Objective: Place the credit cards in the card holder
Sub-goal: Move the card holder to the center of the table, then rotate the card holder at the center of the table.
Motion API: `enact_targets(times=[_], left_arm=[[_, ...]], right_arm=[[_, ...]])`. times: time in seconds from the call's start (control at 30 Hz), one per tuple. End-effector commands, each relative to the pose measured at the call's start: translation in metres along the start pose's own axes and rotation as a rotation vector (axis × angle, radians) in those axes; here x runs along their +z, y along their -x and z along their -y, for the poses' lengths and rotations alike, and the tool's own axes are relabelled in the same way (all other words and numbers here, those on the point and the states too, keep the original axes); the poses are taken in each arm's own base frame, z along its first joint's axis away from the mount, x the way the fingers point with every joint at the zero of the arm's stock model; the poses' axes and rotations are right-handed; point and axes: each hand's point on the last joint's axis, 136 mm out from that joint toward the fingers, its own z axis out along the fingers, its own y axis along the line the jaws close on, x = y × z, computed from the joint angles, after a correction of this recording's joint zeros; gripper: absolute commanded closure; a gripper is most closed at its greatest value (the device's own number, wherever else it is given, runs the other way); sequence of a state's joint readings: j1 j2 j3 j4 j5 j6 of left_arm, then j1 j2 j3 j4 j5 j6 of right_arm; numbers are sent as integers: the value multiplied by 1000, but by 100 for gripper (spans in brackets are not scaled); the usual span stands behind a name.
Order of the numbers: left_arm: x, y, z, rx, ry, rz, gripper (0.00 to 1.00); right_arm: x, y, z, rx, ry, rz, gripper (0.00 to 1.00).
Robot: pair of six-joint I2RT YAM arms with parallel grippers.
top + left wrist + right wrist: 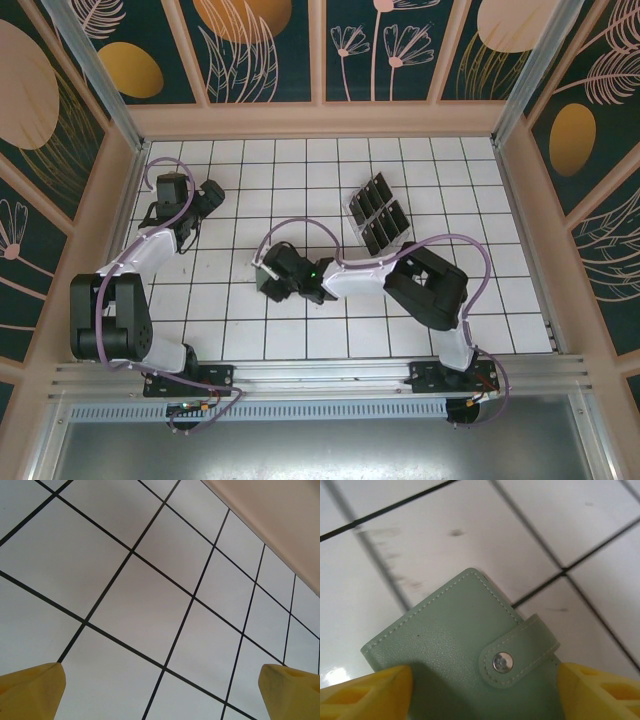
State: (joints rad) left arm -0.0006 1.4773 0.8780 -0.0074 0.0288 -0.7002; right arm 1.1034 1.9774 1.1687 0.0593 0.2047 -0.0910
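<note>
right gripper (485,682) straddles the flat sage-green leather card holder (452,645) lying on the white tiled table (470,535), jaws wide, pinching or not, can't tell. left gripper (162,682) hovers, jaws spread.

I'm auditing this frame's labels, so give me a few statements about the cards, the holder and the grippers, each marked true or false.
1. The card holder has its snap strap fastened. True.
2. The left gripper holds a card. False: its fingers stand wide apart over bare tiles, with nothing between them.
3. The credit cards sit in the clear tray. True.
4. The right gripper is at the tray. False: it is at the card holder, one finger on either side.
</note>
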Motion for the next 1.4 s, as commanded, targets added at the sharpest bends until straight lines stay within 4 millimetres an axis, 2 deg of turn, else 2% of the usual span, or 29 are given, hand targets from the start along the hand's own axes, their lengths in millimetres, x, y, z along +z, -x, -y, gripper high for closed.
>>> enact_targets(times=[0.0,0.1,0.2,0.33,0.47,0.53,0.77,0.9,1.07,1.2,1.37], left_arm=[[0,-2,3,14,-21,-14,1],[-1,-1,7,16,-38,-16,1],[1,-2,8,15,-45,-25,1],[3,-8,11,2,-66,-53,1],[1,-13,14,-6,-92,-72,1],[-2,-14,16,-6,-103,-77,2],[-12,-21,19,-27,-143,-90,1],[-14,-23,17,-26,-141,-89,2],[-12,-25,15,-29,-137,-94,1],[-12,-26,15,-32,-142,-93,2],[-10,-26,15,-27,-141,-94,1]], right_arm=[[6,-6,49,218,-172,-39,29],[3,-12,74,423,-214,-69,30],[-2,-7,72,618,-103,-48,30],[-23,28,57,755,69,43,30],[-45,57,66,778,85,124,26],[-43,58,79,770,60,124,25],[-18,47,120,733,11,106,23],[-6,43,118,712,59,88,23],[6,31,103,697,122,47,25],[6,22,91,703,163,27,27],[-1,15,65,680,230,-5,30]])
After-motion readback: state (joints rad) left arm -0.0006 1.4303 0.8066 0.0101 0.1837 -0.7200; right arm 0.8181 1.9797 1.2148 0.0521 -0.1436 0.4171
